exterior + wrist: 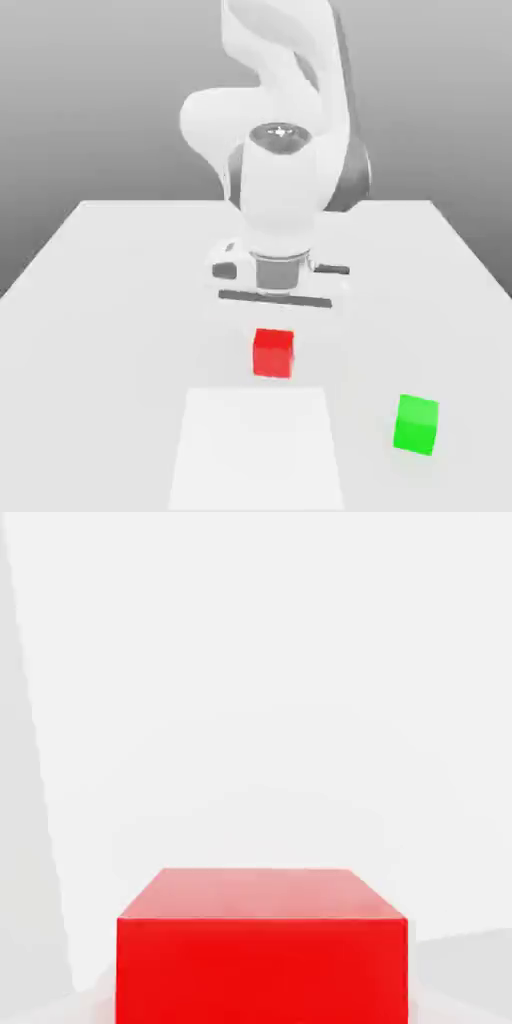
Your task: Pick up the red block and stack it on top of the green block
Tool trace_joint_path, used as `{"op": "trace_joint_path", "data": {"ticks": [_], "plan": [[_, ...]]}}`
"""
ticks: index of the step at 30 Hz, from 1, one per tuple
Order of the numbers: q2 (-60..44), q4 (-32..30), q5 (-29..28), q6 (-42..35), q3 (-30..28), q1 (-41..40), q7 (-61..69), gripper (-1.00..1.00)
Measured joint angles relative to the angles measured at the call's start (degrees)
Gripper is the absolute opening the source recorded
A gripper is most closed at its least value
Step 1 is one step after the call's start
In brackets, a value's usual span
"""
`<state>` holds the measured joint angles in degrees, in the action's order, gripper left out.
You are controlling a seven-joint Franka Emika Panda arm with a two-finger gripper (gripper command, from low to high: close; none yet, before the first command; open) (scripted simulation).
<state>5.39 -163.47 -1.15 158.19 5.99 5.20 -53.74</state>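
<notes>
red block (pixel 273 353) held in gripper above table (pixel 100 300); green block (pixel 416 424) apart, exterior view's right

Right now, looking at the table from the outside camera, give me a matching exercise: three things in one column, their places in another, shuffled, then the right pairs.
Things:
1. red block
2. green block
3. robot arm

Places:
A. near the exterior view's lower right
B. at the far side of the table
C. in the gripper, above the table

Pairs: 1-C, 2-A, 3-B
</notes>
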Motion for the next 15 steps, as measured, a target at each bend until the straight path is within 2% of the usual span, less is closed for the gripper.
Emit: {"op": "trace_joint_path", "data": {"ticks": [6, 11, 12, 15], "plan": [[-5.80, 12.08, 0.39, -6.40, 5.81, 11.82, 11.44, -1.00], [-15.34, 14.22, -3.76, 0.80, 3.98, 13.02, 10.01, -1.00], [-16.82, 14.32, -4.52, 2.15, 3.52, 13.31, 9.48, 1.00], [-16.82, 14.32, -4.52, 2.15, 3.53, 13.31, 9.48, 1.00]]}}
